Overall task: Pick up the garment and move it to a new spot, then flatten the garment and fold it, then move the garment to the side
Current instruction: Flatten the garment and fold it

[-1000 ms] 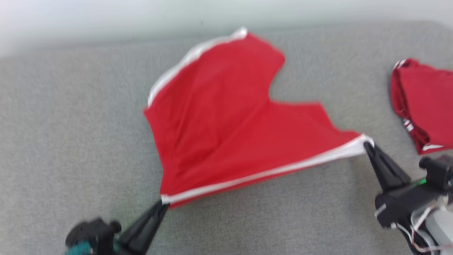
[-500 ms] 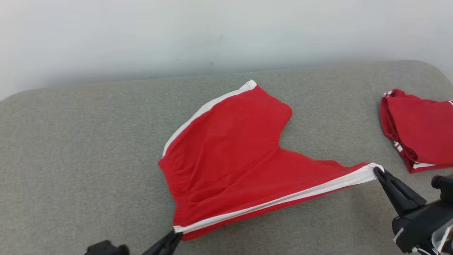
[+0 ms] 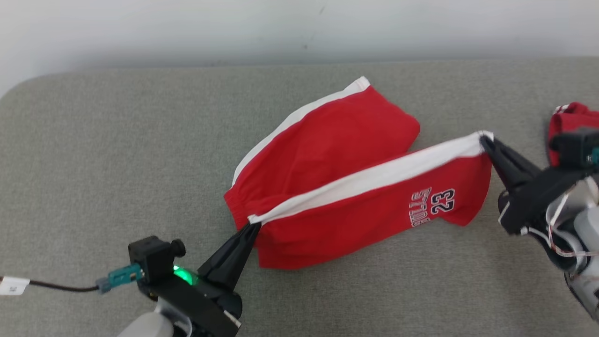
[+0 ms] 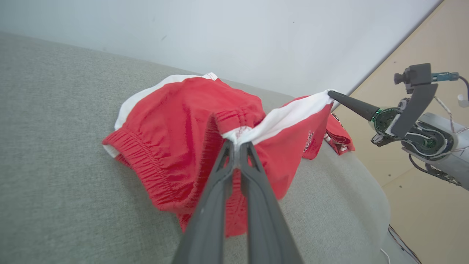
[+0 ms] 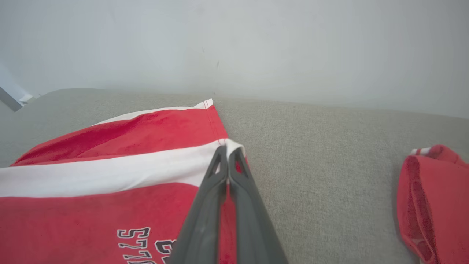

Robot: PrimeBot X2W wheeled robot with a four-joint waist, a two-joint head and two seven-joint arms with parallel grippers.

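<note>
Shorts of red cloth with white side stripes make up the garment [image 3: 327,140] [image 4: 172,121] [image 5: 110,146], which sits around the middle of the table [image 3: 117,164], somewhat toward its right edge. One leg is stretched taut between the two claws and raised off the table. Its long axis follows the white stripe, running from the near left up toward the far right. The elastic waistband is at the left end and the leg hem at the right end. Below the stripe this leg hangs as a red panel printed with "23" and dark lettering turned on its side. The other leg lies flat on the table behind it, its hem pointing at the far edge.

The left claw [image 3: 252,227] [image 4: 237,145] is pressed together, pinching the waistband where the white stripe ends. The right claw [image 3: 484,140] [image 5: 226,146] [image 4: 331,93] is likewise closed, nipping the white corner of the hem.

The table is covered in grey woven fabric with rounded corners. A second red garment [image 3: 568,119] [image 5: 436,194] lies folded by the right edge, apart from the first. A pale wall [image 3: 187,28] runs along the far edge, and tan floor [image 4: 421,201] shows beyond the right edge. A dark cable with a white tag [image 3: 14,284] trails from the left wrist.
</note>
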